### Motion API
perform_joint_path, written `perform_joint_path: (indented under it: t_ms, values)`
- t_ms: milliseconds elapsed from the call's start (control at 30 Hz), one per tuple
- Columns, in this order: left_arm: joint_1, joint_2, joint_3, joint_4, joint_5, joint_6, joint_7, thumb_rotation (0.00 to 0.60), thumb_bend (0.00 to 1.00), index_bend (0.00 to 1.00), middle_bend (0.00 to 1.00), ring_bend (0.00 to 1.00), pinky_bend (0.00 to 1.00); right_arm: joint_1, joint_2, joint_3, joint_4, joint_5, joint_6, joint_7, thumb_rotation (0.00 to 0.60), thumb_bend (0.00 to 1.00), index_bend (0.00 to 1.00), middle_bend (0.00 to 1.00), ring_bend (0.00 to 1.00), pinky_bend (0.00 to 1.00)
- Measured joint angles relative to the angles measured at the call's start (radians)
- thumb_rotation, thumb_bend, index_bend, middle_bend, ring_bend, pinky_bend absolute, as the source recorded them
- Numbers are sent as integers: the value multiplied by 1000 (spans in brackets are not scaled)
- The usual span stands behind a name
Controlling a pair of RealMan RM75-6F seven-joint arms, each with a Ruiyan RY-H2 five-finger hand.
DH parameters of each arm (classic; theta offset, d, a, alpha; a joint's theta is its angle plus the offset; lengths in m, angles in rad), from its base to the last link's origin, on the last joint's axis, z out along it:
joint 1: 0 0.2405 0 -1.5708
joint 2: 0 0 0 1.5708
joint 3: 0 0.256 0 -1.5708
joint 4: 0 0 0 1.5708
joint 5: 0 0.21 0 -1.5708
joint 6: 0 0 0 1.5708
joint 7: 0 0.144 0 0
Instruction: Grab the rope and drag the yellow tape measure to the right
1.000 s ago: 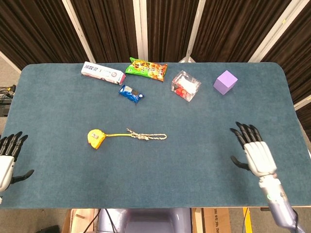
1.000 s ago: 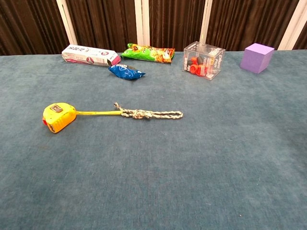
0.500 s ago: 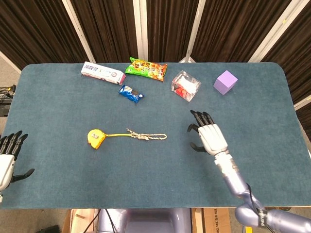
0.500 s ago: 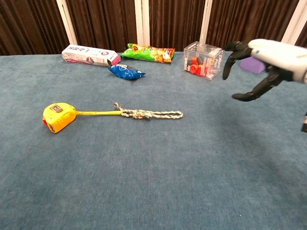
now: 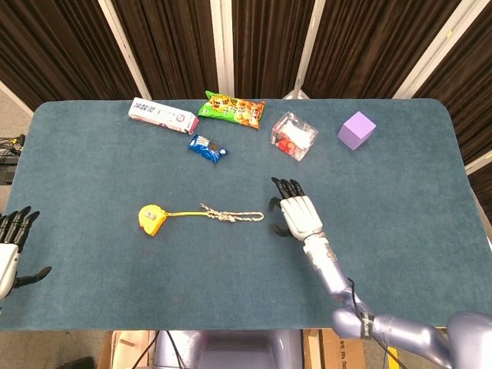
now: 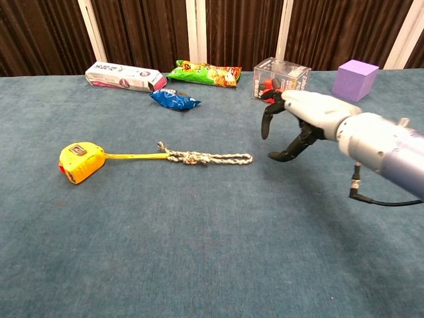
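The yellow tape measure (image 5: 151,218) (image 6: 80,162) lies on the blue table, left of centre. Its yellow tape leads right into a knotted rope (image 5: 234,216) (image 6: 209,158) that lies flat. My right hand (image 5: 296,211) (image 6: 298,116) hovers just right of the rope's free end, fingers spread and holding nothing. It is apart from the rope. My left hand (image 5: 9,246) hovers open at the table's left front edge, far from the tape measure, and only the head view shows it.
Along the back stand a white toothpaste box (image 5: 162,115), a green snack bag (image 5: 231,108), a blue packet (image 5: 207,147), a clear box with red pieces (image 5: 294,136) and a purple cube (image 5: 357,129). The table's near edge (image 5: 231,323) runs below.
My right hand has swept left from the table's right side to just beside the rope's end. The tape measure, rope and left hand have stayed put.
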Motion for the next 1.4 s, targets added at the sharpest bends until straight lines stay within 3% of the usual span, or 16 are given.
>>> perform_joint_path:
  t_ms: [333, 1400]
  values:
    - [-3, 4, -5, 0, -24, -18, -14, 600, 0, 0, 0, 0, 0, 37, -92, -8, 115, 29, -23, 34, 600, 337, 533, 66, 0, 0]
    - [-6, 11, -9, -10, -45, -36, -23, 600, 0, 0, 0, 0, 0, 87, -182, 5, 235, 59, -41, 82, 600, 369, 545, 77, 0, 0]
